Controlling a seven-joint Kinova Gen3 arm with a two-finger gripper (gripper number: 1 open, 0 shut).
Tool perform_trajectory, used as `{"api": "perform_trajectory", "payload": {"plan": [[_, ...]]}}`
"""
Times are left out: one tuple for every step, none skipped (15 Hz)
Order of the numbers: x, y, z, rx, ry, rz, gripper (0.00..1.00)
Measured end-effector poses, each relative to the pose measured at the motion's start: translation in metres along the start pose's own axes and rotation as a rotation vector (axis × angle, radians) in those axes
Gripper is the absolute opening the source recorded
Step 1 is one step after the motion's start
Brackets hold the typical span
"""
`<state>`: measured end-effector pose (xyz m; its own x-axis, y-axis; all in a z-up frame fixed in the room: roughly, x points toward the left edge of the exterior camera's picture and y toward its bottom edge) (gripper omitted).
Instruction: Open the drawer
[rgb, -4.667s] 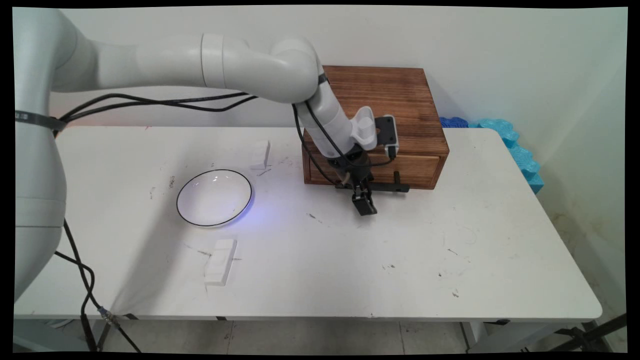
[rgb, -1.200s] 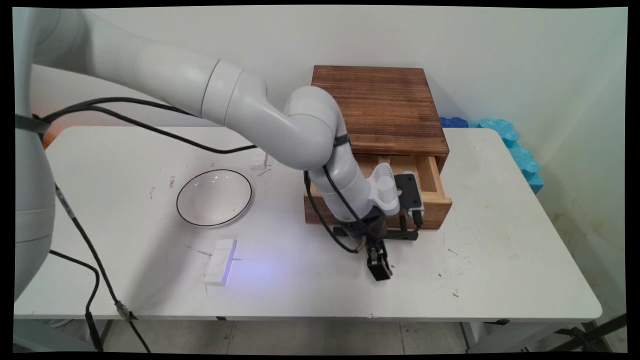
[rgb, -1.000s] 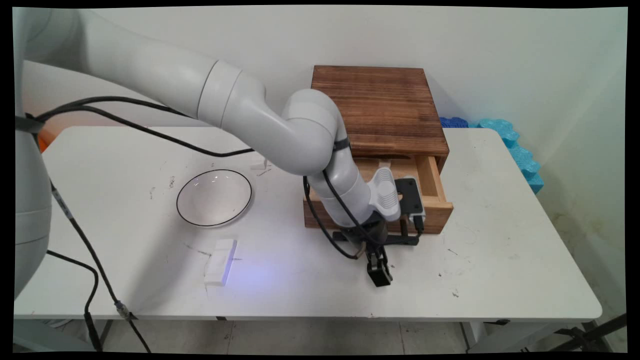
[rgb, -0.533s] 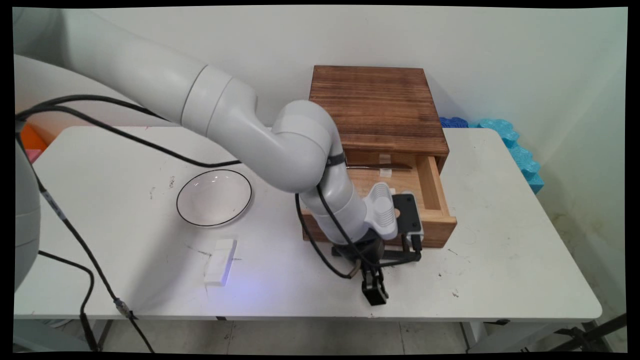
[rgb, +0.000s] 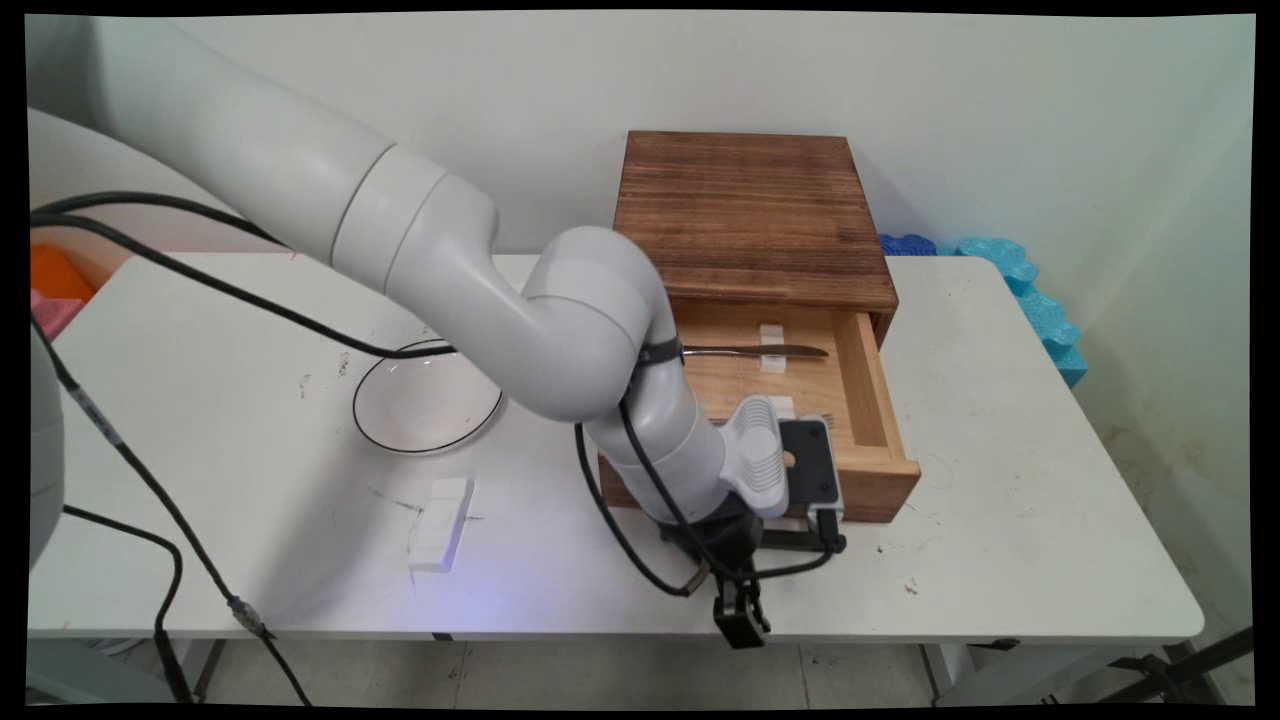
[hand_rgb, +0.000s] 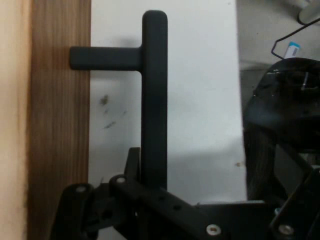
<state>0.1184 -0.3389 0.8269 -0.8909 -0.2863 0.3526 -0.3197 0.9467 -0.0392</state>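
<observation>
A dark wooden box (rgb: 750, 215) stands at the back of the white table (rgb: 1000, 500). Its light wood drawer (rgb: 868, 400) is pulled far out toward the near edge. Inside the drawer lies a metal knife (rgb: 755, 351) beside strips of white tape. My gripper (rgb: 741, 625) (hand_rgb: 150, 192) is open at the black bar handle (rgb: 800, 541) (hand_rgb: 154, 100) at the drawer's front. In the hand view the bar runs up from between the linkage, with one post joining the brown drawer front (hand_rgb: 57, 125). The fingertips hang just past the table's near edge.
A white plate with a dark rim (rgb: 420, 405) sits left of the box, partly behind the arm. A small white block (rgb: 440, 523) lies nearer the front. Blue foam (rgb: 1020, 280) lines the far right corner. An orange thing (rgb: 55, 272) shows at the left edge.
The drawer has slid out steadily toward the near edge, with my gripper moving with its handle. The knife inside has come into sight. The box stayed in place.
</observation>
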Motion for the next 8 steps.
{"api": "perform_trajectory", "payload": {"plan": [[-0.001,0.003,0.000,-0.002,0.001,0.004,1.00],[-0.001,0.005,0.000,-0.003,0.001,0.007,1.00],[-0.002,0.009,-0.001,-0.005,0.002,0.011,1.00],[-0.002,0.012,-0.001,-0.007,0.004,0.015,1.00],[-0.002,0.016,-0.001,-0.009,0.005,0.019,1.00],[-0.002,0.019,-0.002,-0.011,0.006,0.022,1.00],[-0.002,0.022,-0.003,-0.013,0.008,0.026,1.00],[-0.002,0.026,-0.004,-0.016,0.010,0.029,1.00]]}}
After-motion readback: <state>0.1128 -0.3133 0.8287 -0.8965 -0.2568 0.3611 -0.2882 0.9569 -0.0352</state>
